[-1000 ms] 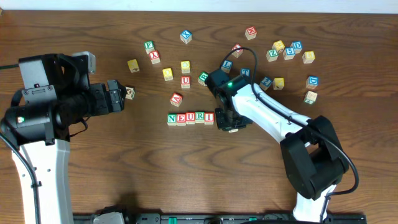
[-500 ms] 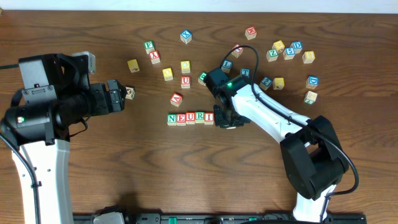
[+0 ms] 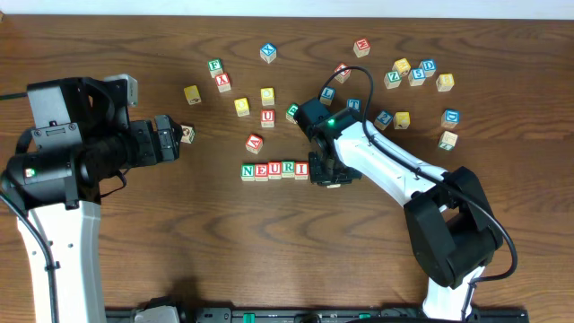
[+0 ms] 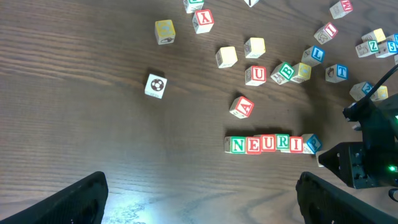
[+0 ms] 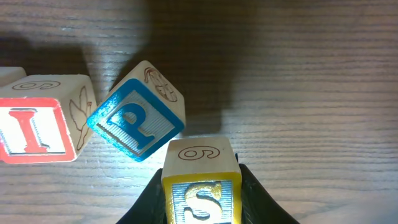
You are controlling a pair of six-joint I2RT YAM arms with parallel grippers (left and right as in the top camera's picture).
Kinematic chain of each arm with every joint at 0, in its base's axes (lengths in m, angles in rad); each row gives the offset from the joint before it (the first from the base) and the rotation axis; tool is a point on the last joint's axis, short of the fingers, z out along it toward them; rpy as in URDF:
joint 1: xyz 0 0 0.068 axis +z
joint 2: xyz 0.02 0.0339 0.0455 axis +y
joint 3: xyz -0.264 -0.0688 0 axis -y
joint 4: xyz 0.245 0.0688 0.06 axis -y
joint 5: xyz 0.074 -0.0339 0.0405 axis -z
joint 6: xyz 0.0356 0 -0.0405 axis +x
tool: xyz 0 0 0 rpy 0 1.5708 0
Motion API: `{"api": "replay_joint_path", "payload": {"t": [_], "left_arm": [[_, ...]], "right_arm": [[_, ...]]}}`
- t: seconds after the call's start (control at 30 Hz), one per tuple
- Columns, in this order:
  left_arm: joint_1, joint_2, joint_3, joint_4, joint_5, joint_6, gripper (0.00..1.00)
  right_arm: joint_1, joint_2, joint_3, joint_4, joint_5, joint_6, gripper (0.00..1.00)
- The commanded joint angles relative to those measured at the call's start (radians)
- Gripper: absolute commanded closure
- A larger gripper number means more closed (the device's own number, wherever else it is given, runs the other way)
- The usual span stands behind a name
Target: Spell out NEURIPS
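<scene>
right wrist: right hand [image 5: 202, 200] grasps s cube [image 5: 200, 160], just beside tilted p cube [image 5: 134, 121].

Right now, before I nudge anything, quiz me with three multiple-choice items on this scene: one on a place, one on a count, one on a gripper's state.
1. Where is the P cube?
A. skewed, beside the I cube at the row's end
B. far from the row, alone
C. on top of another cube

2. How many cubes stand squarely in line in the row?
A. three
B. five
C. seven

3. The right gripper is:
A. open and empty
B. shut on the S cube
C. out of view

Answers:
1 A: the right wrist view shows the blue P turned at an angle next to the I.
2 B: N, E, U, R and I read in one straight line.
3 B: its fingers flank the yellow-framed S.
</scene>
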Motion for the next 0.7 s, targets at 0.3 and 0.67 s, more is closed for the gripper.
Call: {"api": "replay_joint_path", "payload": {"t": [0.3, 0.67], "left_arm": [[0.004, -0.005, 0.016, -0.002, 0.007, 0.01, 0.05], [0.004, -0.005, 0.016, -0.002, 0.007, 0.01, 0.05]], "right_arm": [[0.09, -0.023, -0.003, 0.053, -0.022, 0.024, 0.82], [0.07, -0.023, -0.003, -0.01, -0.007, 0.019, 0.83]]}}
